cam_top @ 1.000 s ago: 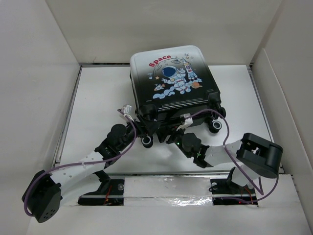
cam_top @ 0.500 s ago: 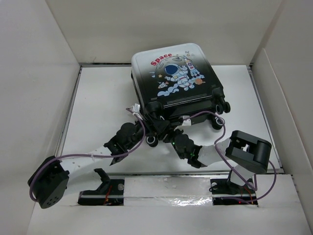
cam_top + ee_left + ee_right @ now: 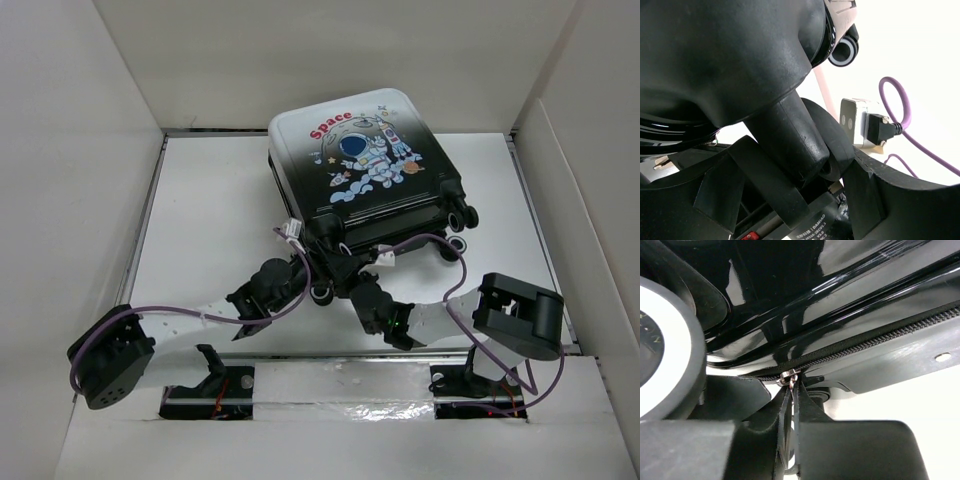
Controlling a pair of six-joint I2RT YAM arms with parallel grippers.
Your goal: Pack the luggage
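Overhead, I see a white bench (image 3: 210,200) boxed in by plain white walls (image 3: 300,60) on three sides, with a silvery taped strip (image 3: 340,385) along the lower edge of the frame. The luggage (image 3: 365,165) lies closed and flat at upper centre, astronaut print up and turned slightly askew, its wheeled end toward the bottom of the frame.

Both hands crowd that wheeled end. In its wrist view the left hand (image 3: 797,170) is spread, its fingers standing either side of a black caster (image 3: 832,155); I cannot tell whether they touch it. The right hand (image 3: 790,410) is pressed together, pinching the zip pull (image 3: 789,377) just below the zip line.

Purple cables (image 3: 190,315) loop from both arms, one arching over the bench near the lower right casters. A large white-rimmed wheel (image 3: 660,340) fills the left of the right wrist view, blocking sight beyond it.
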